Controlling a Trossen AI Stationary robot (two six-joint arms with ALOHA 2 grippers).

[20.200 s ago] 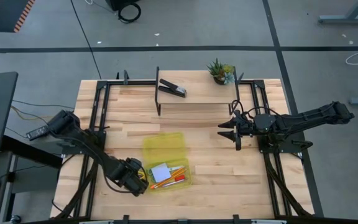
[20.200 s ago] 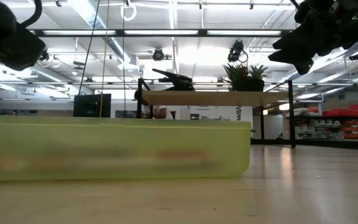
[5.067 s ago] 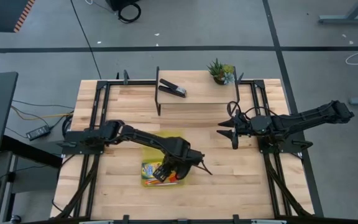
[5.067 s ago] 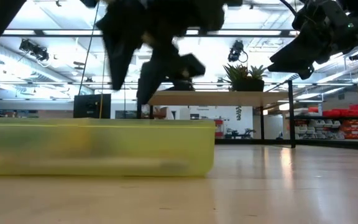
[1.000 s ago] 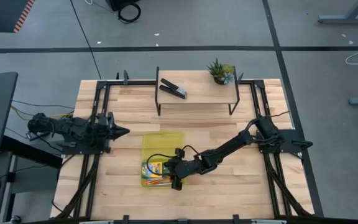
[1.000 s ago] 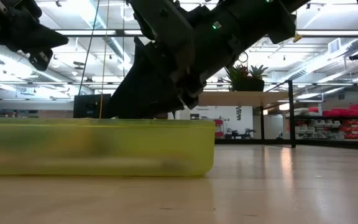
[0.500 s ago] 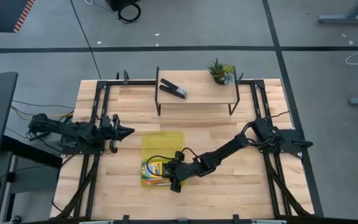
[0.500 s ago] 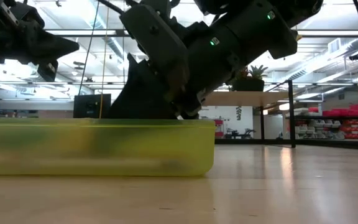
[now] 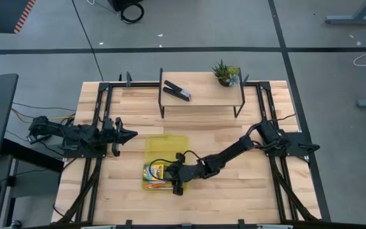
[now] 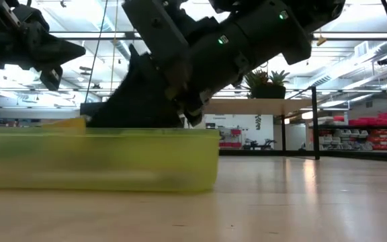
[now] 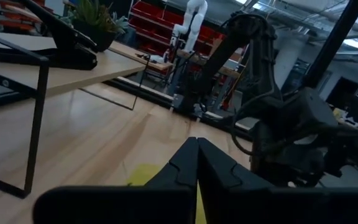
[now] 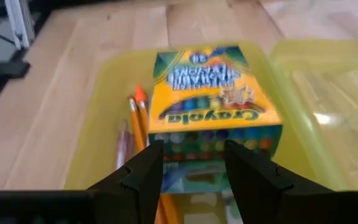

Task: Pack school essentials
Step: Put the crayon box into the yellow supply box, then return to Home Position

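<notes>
A translucent yellow case point(image 9: 150, 186) lies open on the table's near middle, its lid point(image 9: 167, 145) flat on the far side. In its tray lie a green-yellow crayon box point(image 12: 210, 93) and two orange pencils point(image 12: 138, 118) beside it. My right gripper point(image 12: 192, 149) reaches into the tray from the table's right, open, its fingers over the crayon box's near end. My left gripper point(image 9: 132, 134) hangs shut over the table's left side, clear of everything. The scissors, red block and note pad cannot be made out. My right gripper slants down from the table's right into the case's tray point(image 10: 99, 158). Its open fingers point(image 12: 143, 168) stand over the crayon box's end point(image 12: 197, 140). I cannot tell whether they touch the crayon box or the tray.
A low wooden shelf point(image 9: 202, 98) on black legs stands at the far edge, with a black stapler point(image 9: 176, 90) and a small potted plant point(image 9: 225, 72) on it. Black frame rails point(image 9: 100, 114) run along both sides of the table.
My right gripper has gone a little toward the table's left over the tray, and the yellow case has slid a short way the same direction. My left gripper has moved slightly toward the table's right and stays shut.
</notes>
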